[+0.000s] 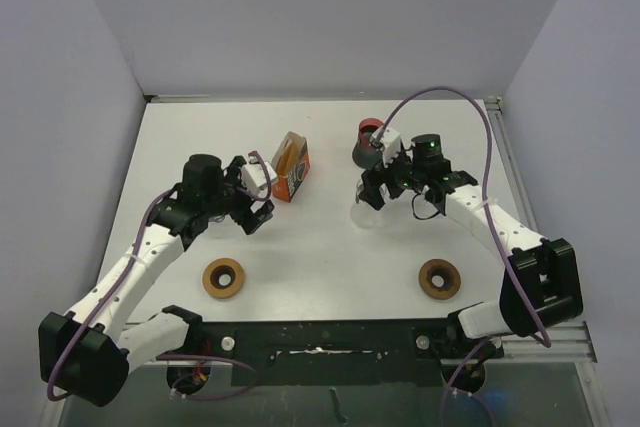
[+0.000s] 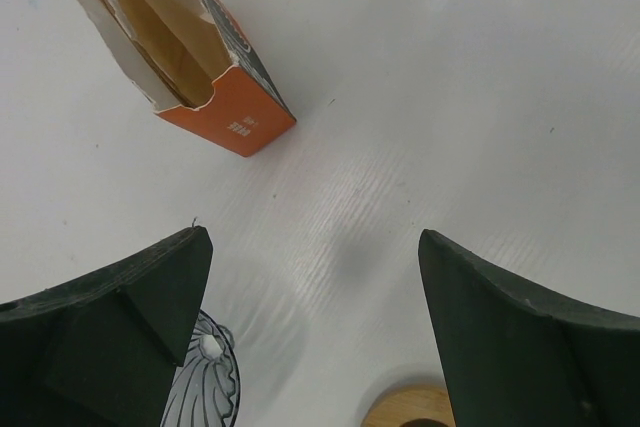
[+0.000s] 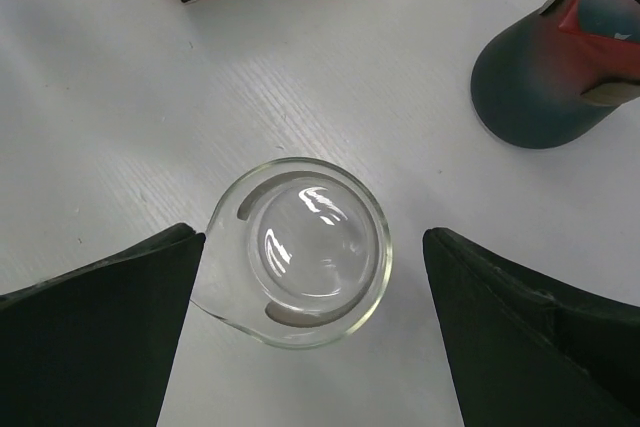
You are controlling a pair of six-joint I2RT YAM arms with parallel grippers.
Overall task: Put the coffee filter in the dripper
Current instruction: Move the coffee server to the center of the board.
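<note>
An orange filter box (image 2: 238,112) lies open on the white table, with brown paper coffee filters (image 2: 165,42) showing in its mouth. In the top view the box (image 1: 291,169) sits just right of my left gripper (image 1: 258,202). That gripper (image 2: 310,237) hangs open over bare table, holding nothing. A clear ribbed dripper (image 2: 208,382) peeks out beside its left finger at the bottom edge. My right gripper (image 3: 310,237) stands open above a glass carafe (image 3: 305,252), with one finger on each side and neither touching it.
A dark blue and red mug (image 3: 545,77) stands behind the carafe (image 1: 368,212), near the right gripper (image 1: 385,179). Two wooden rings (image 1: 224,278) (image 1: 439,278) lie near the front edge. Walls close in the table (image 1: 200,137) on three sides.
</note>
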